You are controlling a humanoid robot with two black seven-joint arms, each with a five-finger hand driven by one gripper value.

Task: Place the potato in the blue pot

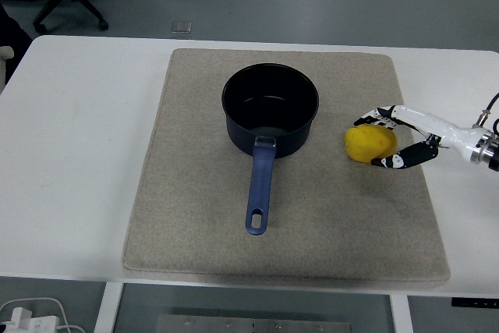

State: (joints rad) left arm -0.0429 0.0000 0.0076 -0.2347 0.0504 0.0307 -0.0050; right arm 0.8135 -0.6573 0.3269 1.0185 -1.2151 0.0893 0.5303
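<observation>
Right hand (387,143) curled around the round yellow potato (369,143), gripping it over the beige felt mat (195,224); dark blue long-handled pot (270,108) stands just left of hand.

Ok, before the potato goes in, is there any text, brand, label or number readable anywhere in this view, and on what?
None: no readable text shows in the head view.
Blue pot and its handle: no visible marking.
Potato, held by the right robot hand: no print.
Beige mat and white table: plain.
Small clear thing on the floor beyond the table: too small to tell.
</observation>
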